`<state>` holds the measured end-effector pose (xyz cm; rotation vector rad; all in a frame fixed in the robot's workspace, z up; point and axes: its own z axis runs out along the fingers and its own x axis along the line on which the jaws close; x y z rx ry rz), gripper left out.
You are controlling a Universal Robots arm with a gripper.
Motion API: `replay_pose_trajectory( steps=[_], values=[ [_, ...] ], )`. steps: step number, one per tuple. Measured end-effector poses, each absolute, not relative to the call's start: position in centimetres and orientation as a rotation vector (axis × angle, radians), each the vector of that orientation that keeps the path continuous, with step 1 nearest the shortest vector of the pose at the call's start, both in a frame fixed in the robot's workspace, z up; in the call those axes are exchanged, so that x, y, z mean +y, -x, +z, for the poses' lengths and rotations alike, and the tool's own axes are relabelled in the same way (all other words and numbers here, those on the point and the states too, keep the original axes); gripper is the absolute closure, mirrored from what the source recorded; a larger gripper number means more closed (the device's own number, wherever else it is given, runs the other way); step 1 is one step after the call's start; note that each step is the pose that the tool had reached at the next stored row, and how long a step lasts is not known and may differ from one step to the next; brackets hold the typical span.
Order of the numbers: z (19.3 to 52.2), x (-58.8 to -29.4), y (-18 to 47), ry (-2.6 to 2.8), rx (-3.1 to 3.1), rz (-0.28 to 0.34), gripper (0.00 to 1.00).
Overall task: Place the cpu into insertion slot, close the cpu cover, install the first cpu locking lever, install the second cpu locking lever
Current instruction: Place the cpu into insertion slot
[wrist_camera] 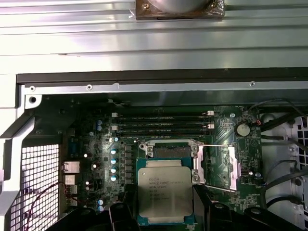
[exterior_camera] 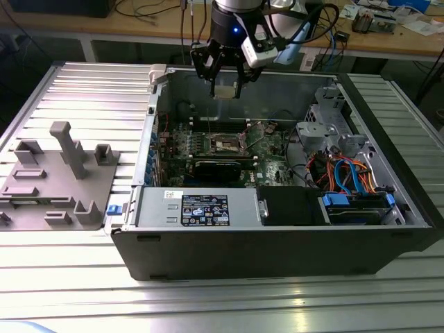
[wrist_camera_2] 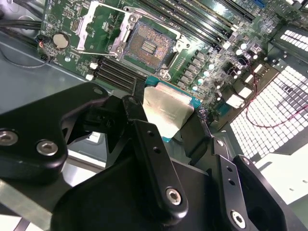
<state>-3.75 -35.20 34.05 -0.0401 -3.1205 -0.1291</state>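
Note:
My gripper point(exterior_camera: 225, 82) hangs above the open computer case, shut on the cpu point(exterior_camera: 225, 91). The cpu point(wrist_camera_2: 166, 111) is a silver square chip on a teal-edged base, pinched at two opposite edges between black fingers point(wrist_camera_2: 139, 122). It is held in the air, apart from the board. Below it lies the insertion slot point(wrist_camera_2: 147, 48), open, with its dark pin field bare. The cpu cover point(wrist_camera_2: 98, 24) stands flipped open beside the slot. In the first wrist view the cpu point(wrist_camera: 165, 192) overlaps part of the slot point(wrist_camera: 171, 150), with the cover point(wrist_camera: 226, 166) and thin lever rods point(wrist_camera: 216, 146) to one side.
The green motherboard point(exterior_camera: 270, 149) carries black memory slots point(wrist_camera: 161, 126) and a coin battery point(wrist_camera: 244, 129). A power supply point(exterior_camera: 201, 207) and blue-cabled drive bay point(exterior_camera: 350, 177) fill the case's near side. A grey fixture point(exterior_camera: 59, 177) stands on the ribbed table at the exterior view's left.

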Motion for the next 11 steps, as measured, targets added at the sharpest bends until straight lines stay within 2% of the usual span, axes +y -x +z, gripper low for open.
replay_pose_trajectory(
  steps=[11],
  values=[
    [33.72, -35.2, 3.75, 0.04, -3.121, -0.129, 0.45]
  ],
)
